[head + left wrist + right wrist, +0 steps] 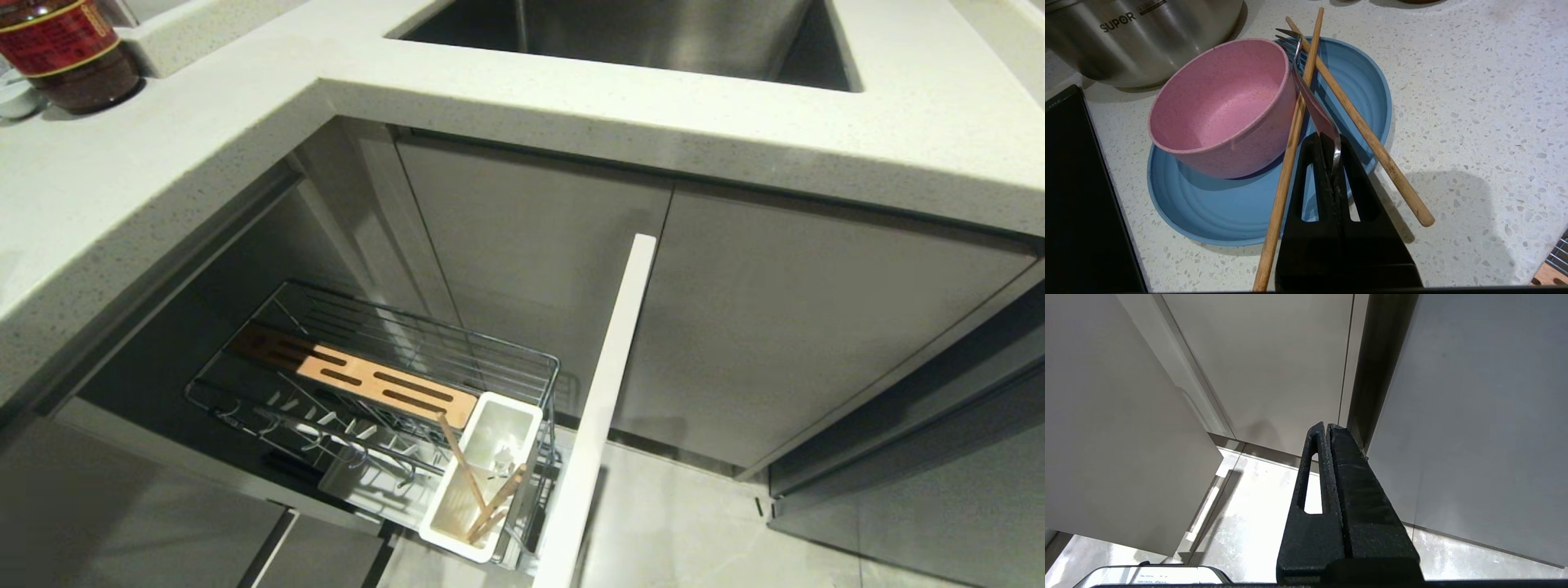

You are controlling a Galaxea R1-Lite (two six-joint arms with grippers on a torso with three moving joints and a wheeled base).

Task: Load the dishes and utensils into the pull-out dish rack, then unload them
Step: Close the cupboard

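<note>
We read one brand only: "SUPOR", in dark capitals on the brushed side of the steel pot (pixel 1139 36), in the left wrist view. A dark label strip beside that word is too small to read. The red and gold label on the jar (pixel 69 49) in the head view is illegible.

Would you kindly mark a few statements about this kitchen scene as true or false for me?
1. The left gripper is shut on the fork. True.
2. The pink bowl sits in the dish rack. False: it rests on the blue plate on the counter.
3. Wooden chopsticks stand in the white utensil cup. True.
4. The right gripper holds a spoon. False: it is shut and empty, near the cabinet doors.
</note>
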